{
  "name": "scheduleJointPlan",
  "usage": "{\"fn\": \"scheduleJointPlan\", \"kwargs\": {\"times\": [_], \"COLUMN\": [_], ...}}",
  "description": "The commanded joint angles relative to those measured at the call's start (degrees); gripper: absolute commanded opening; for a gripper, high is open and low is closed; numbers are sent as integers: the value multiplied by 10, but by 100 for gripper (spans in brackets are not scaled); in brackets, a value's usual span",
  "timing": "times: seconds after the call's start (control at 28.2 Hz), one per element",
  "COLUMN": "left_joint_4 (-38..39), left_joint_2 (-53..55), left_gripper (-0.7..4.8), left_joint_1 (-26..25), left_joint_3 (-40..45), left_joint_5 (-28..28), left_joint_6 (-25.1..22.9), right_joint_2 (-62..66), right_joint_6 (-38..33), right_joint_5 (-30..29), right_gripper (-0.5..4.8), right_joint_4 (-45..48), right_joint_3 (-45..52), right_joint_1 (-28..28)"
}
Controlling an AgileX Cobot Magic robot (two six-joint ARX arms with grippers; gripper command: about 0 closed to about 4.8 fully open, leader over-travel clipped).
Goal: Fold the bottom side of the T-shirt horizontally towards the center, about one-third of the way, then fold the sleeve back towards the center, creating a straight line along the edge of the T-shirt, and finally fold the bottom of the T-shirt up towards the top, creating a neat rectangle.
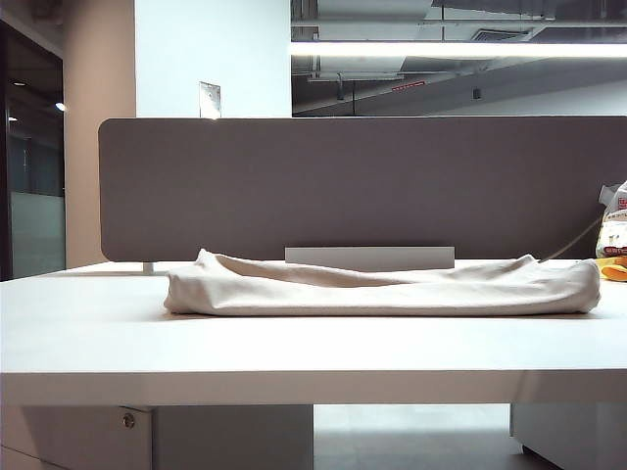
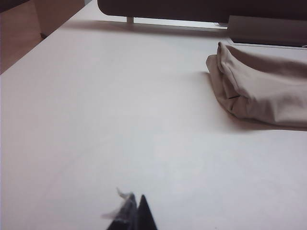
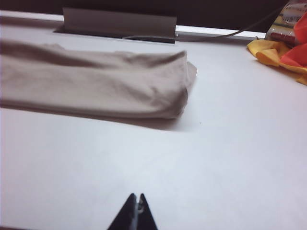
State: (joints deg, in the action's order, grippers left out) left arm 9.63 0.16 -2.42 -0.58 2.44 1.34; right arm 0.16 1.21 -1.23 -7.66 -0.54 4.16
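The T-shirt point(image 1: 382, 286) lies folded into a long, low beige bundle across the white worktop point(image 1: 294, 352), just in front of the grey partition panel point(image 1: 362, 186) and the small grey bracket point(image 1: 369, 257) at that panel's foot. Its layers are stacked with soft creases running along its length, and both ends are rounded folds; the hem edge cannot be told apart from the other folds. Near the end of the T-shirt on the right-arm side, apart from it, sit a yellow-and-orange item point(image 3: 280, 52) and a packet point(image 1: 614, 230) against the partition, with a cable point(image 3: 240, 32) running along the worktop behind them. The left gripper point(image 2: 135, 211) hangs low over bare worktop, well apart from the T-shirt's nearer end point(image 2: 259, 86), its jaws closed together with a scrap of pale fluff at the tip and holding nothing else. The right gripper point(image 3: 135, 211) is likewise over bare worktop, well short of the T-shirt's other end point(image 3: 120, 86), jaws closed and empty.
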Motion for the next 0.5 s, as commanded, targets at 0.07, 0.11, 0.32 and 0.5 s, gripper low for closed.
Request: {"fn": "scheduleJointPlan", "kwargs": {"times": [0.07, 0.11, 0.32, 0.5], "left_joint_4": [7, 7, 7, 7], "left_joint_2": [0, 0, 0, 0], "left_gripper": [-5, -5, -5, -5], "left_joint_1": [0, 0, 0, 0], "left_joint_3": [2, 2, 2, 2], "left_joint_5": [3, 3, 3, 3], "left_joint_6": [2, 2, 2, 2], "right_joint_2": [0, 0, 0, 0], "right_joint_6": [6, 6, 24, 74], "right_joint_5": [20, 26, 28, 55], "right_gripper": [-5, -5, -5, -5], "right_joint_4": [3, 2, 9, 24], "right_joint_3": [2, 2, 2, 2], "right_joint_1": [0, -1, -1, -1]}}
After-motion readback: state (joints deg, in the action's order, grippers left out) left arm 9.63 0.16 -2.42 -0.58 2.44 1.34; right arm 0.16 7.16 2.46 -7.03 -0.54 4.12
